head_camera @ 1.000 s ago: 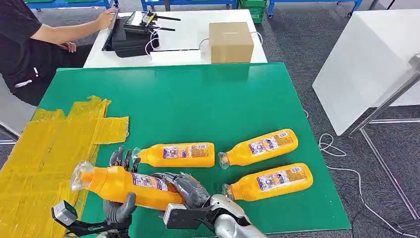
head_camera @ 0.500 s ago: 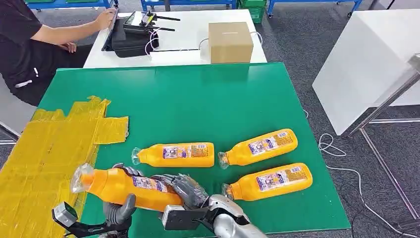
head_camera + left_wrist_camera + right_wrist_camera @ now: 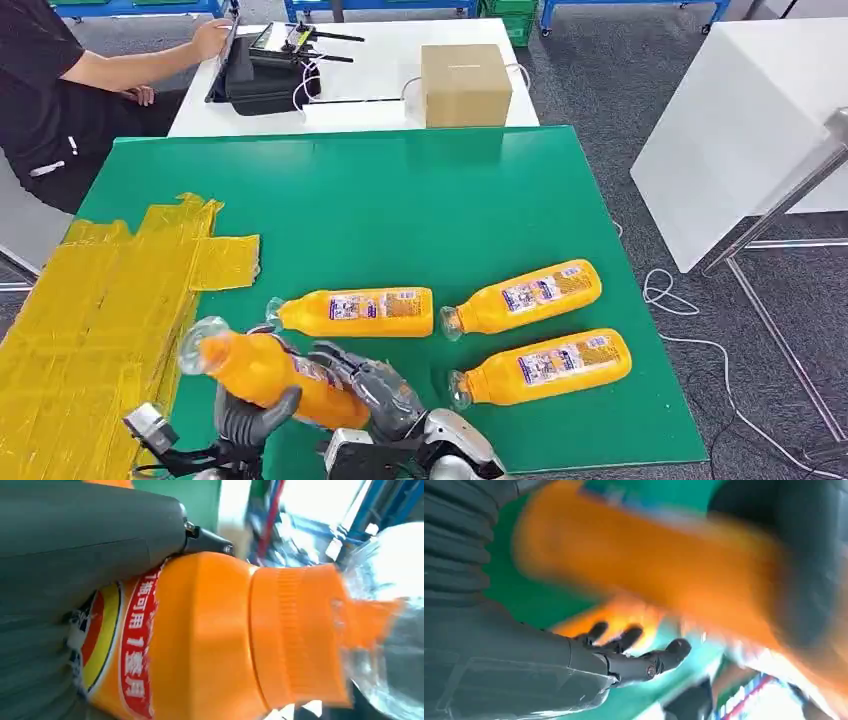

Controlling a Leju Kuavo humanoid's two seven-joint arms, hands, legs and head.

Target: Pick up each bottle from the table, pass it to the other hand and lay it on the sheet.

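One bottle (image 3: 268, 375) gripped in left hand (image 3: 250, 418), beside open-fingered right hand (image 3: 375, 390).

Left wrist view: orange plastic bottle (image 3: 200, 645) has a label with a red band carrying white Chinese characters, partly readable as "瓶可用1整月"; the rest is covered by the hand. Head view: labels on the three lying orange bottles (image 3: 352, 312) too small to read.

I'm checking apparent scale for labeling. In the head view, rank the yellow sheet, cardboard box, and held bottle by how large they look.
1. yellow sheet
2. held bottle, though nearness to the camera enlarges it
3. cardboard box, looking close to the bottle, so that order is unsure
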